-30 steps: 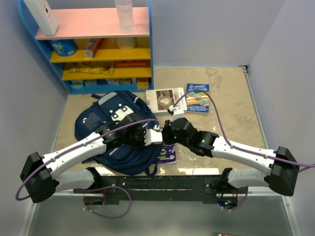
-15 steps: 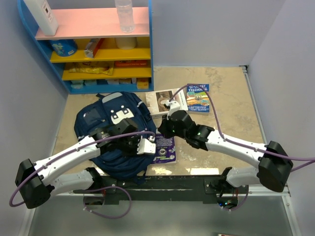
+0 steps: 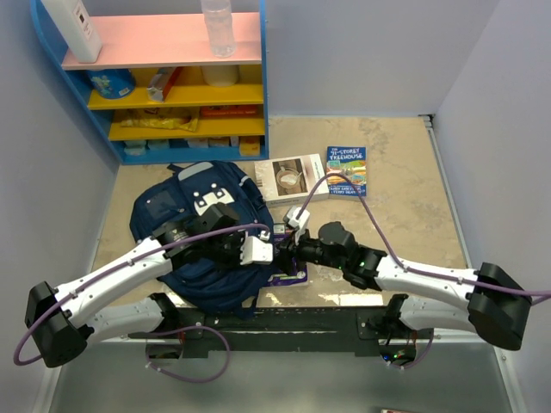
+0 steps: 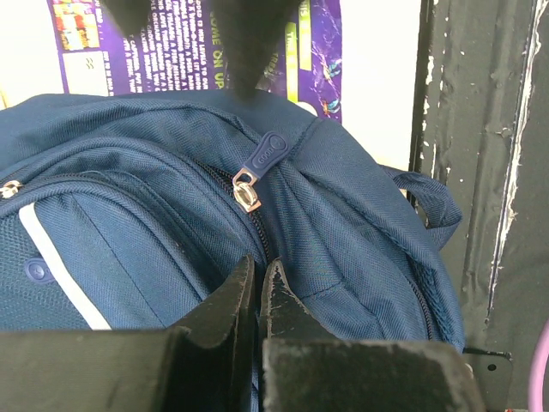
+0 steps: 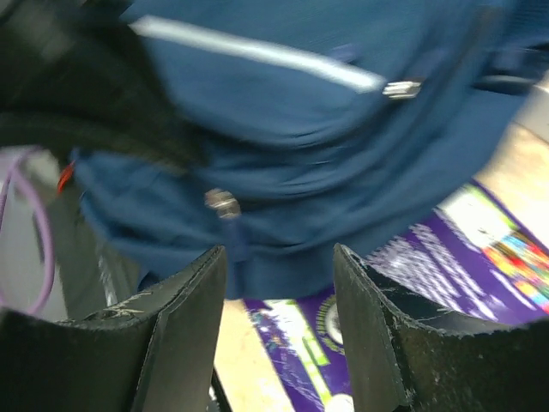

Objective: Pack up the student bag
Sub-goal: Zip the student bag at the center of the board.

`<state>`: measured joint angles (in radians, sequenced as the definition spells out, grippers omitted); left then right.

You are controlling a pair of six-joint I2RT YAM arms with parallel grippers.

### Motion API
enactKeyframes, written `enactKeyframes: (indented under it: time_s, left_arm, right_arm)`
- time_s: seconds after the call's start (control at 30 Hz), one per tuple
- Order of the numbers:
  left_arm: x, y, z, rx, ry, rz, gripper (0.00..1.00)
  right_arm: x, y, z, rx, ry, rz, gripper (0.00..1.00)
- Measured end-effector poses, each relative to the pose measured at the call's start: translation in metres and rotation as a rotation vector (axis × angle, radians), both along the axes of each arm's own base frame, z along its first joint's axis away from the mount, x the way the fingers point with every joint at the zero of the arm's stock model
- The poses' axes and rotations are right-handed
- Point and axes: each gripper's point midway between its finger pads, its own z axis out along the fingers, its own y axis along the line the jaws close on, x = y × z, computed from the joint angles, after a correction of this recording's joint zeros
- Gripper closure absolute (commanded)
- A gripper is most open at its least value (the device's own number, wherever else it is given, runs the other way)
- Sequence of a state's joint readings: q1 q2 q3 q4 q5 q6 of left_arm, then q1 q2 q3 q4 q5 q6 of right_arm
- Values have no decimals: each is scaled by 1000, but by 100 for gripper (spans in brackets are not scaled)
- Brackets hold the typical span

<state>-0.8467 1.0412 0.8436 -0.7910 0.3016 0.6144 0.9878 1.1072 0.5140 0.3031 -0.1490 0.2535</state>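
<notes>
The student bag (image 3: pixel 202 232), navy with grey stripes and a white patch, lies flat at the table's left centre. My left gripper (image 3: pixel 258 251) rests on its right edge. In the left wrist view the left gripper (image 4: pixel 258 270) is shut, pinching bag fabric (image 4: pixel 360 223) on the zip line just below a metal zip slider (image 4: pixel 247 194). My right gripper (image 3: pixel 280 252) faces it from the right. Blurred in the right wrist view, the right gripper (image 5: pixel 279 266) is open with nothing between its fingers, just short of the bag (image 5: pixel 292 146) and its zip pull (image 5: pixel 222 203).
A purple book (image 3: pixel 291 271) lies half under the bag's right edge, also below the open jaws (image 5: pixel 480 249). Two more books (image 3: pixel 291 176) (image 3: pixel 347 170) lie farther back. A blue shelf unit (image 3: pixel 164 77) stands at the back left. The black front rail (image 4: pixel 480 172) runs beside the bag.
The right gripper has opened and swung down from near the far books to the bag's right edge. The left gripper stays shut on the bag.
</notes>
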Motion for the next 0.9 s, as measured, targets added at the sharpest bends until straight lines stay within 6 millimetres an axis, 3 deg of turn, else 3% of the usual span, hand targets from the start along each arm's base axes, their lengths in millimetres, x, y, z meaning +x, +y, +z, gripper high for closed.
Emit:
enactKeyframes:
  time_s: [0.17,0.33,0.73,0.83,0.9]
  left_arm:
    - [1,0,1,-3,-5,4,100]
    - [1,0,2,-5,-2,10,100]
    - [2,0,11,-31,-11,32,100]
    - [3,1,13,-37,-20,35,100]
    - [3,1,14,-41,-24,36,100]
  right_arm:
    - [-26,21,-15,-37,-52,139,46]
    - [-27,25,-25,-69,-78,157,51]
    - [-8,41,-35,-44,-78,82,84]
    - [-9,44,-33,-26,-65,79,99]
    - [-9,45,-30,-15,-60,73,100]
